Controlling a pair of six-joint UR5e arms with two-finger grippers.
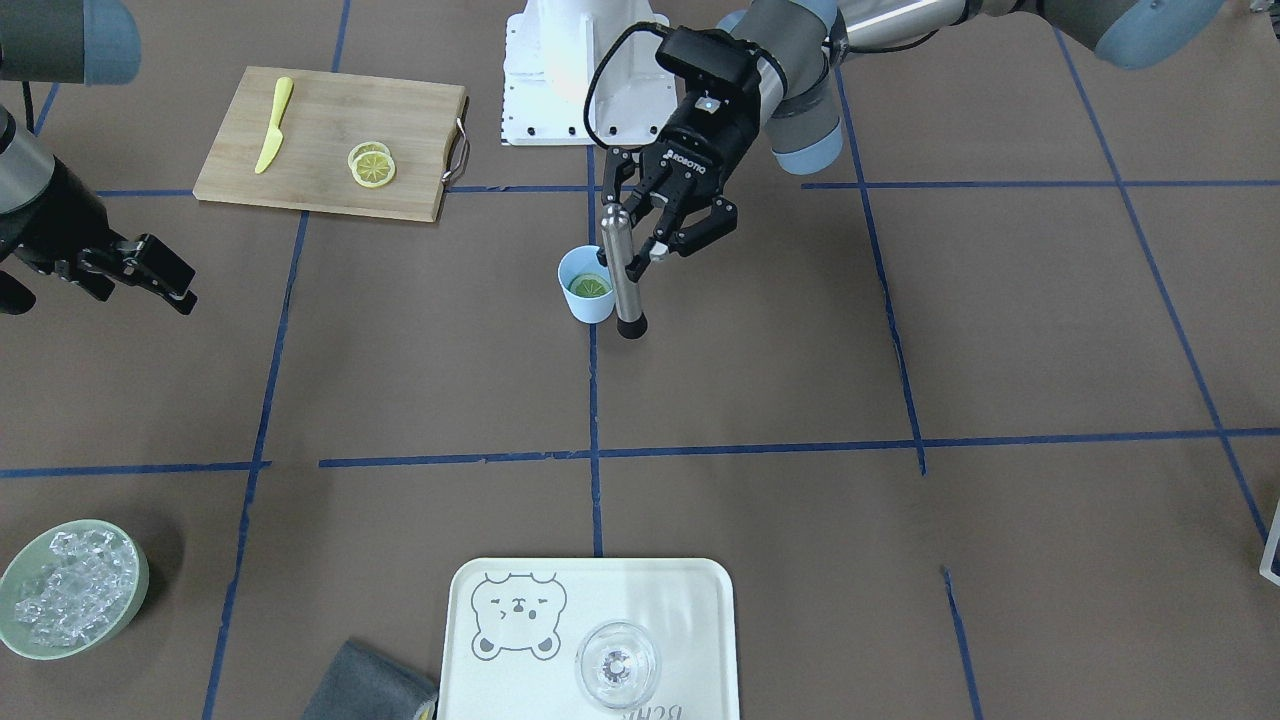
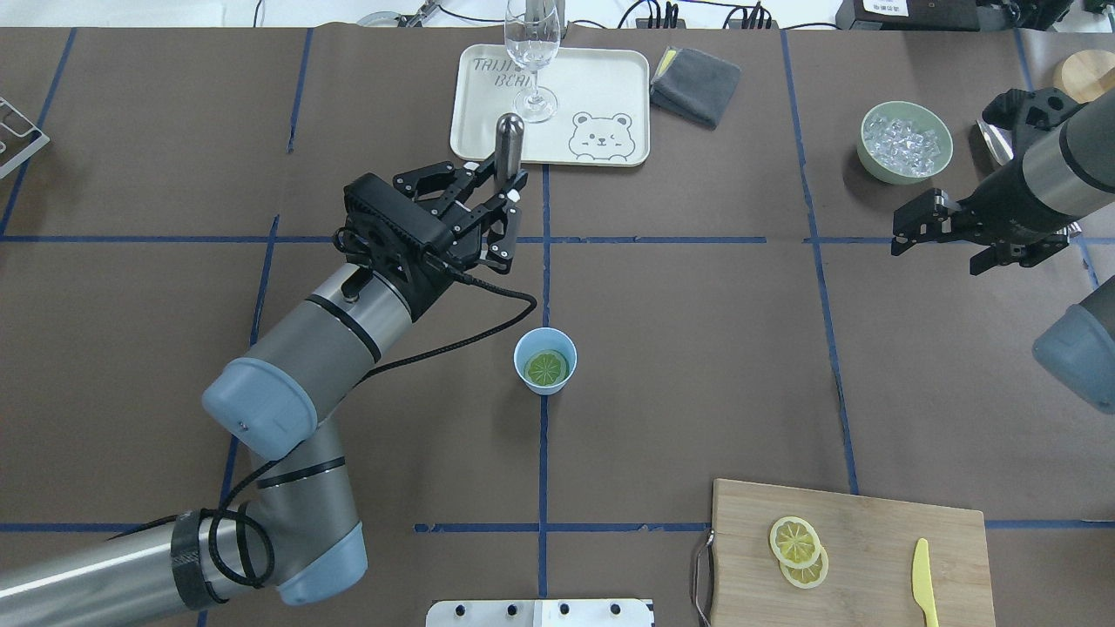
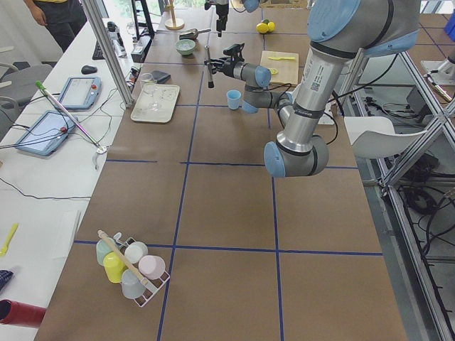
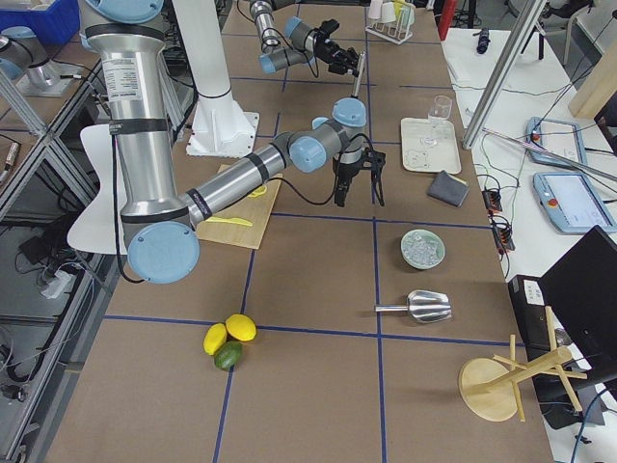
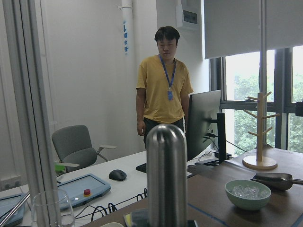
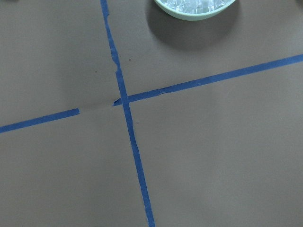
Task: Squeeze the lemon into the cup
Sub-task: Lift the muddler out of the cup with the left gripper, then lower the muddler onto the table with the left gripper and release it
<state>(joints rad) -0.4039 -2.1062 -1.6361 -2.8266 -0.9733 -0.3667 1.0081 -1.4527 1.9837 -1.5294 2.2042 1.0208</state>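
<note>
The light-blue cup point(image 1: 585, 290) stands near the table's middle with a lemon slice point(image 1: 590, 286) lying inside it; both show in the overhead view, the cup point(image 2: 544, 383) and the slice point(image 2: 546, 367). My left gripper point(image 1: 645, 235) is shut on an upright steel muddler point(image 1: 625, 275) and holds it in the air just beside and above the cup. The muddler shows in the left wrist view point(image 5: 165, 175). Two more lemon slices point(image 1: 372, 165) lie on the wooden cutting board point(image 1: 320, 110). My right gripper point(image 2: 945, 248) is open and empty, far from the cup, near the ice bowl.
A yellow knife point(image 1: 273, 125) lies on the board. A pale-green bowl of ice point(image 2: 906, 142) is beside the right gripper. A white tray point(image 2: 601, 78) with a clear glass point(image 2: 531, 52) and a grey cloth point(image 2: 694, 84) sit at the far edge.
</note>
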